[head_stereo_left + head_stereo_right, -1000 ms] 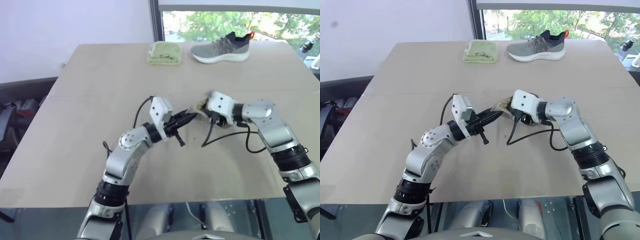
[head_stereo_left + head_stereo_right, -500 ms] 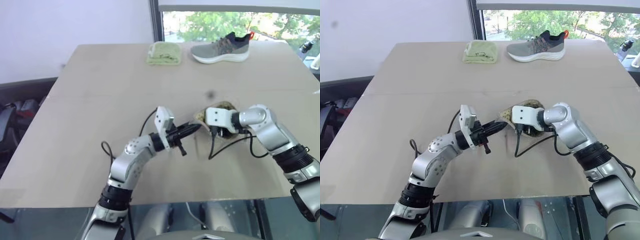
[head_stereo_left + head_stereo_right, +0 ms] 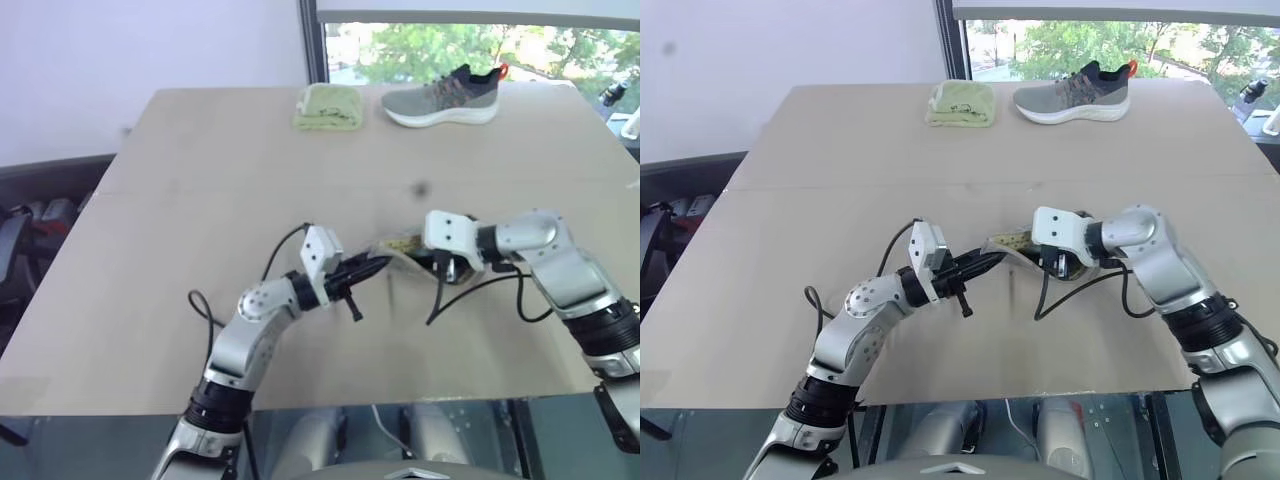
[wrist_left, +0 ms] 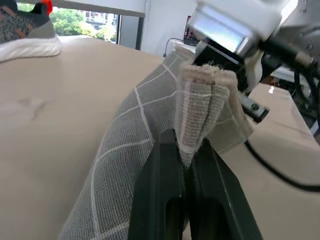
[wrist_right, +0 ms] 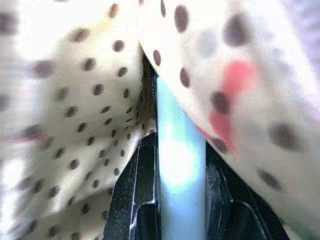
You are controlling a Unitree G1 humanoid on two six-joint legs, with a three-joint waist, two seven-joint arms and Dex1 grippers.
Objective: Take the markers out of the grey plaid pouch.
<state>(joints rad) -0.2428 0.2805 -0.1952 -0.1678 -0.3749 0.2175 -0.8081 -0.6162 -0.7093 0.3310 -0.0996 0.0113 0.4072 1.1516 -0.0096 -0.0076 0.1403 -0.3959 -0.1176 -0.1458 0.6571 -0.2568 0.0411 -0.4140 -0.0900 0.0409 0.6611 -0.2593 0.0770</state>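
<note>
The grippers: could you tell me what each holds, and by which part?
The left gripper pinches the pouch by its edge. The right gripper, inside the pouch's dotted lining, is closed on a light marker along its barrel.

A grey shoe [image 3: 441,96] lies beside a folded yellow-green cloth [image 3: 327,106]; both on the table's [image 3: 180,200] far edge.

Changes, placed relative to the shoe [image 3: 442,94]:
- Left gripper [image 3: 385,262]: sits farther from the shoe and lower than a second ago.
- Grey plaid pouch [image 3: 405,249]: mouth end now lies lower and flatter.
- Right gripper [image 5: 177,165]: narrowed onto a pale marker [image 5: 181,165] inside the dotted lining [image 5: 85,125]; drawn slightly away from the shoe.
</note>
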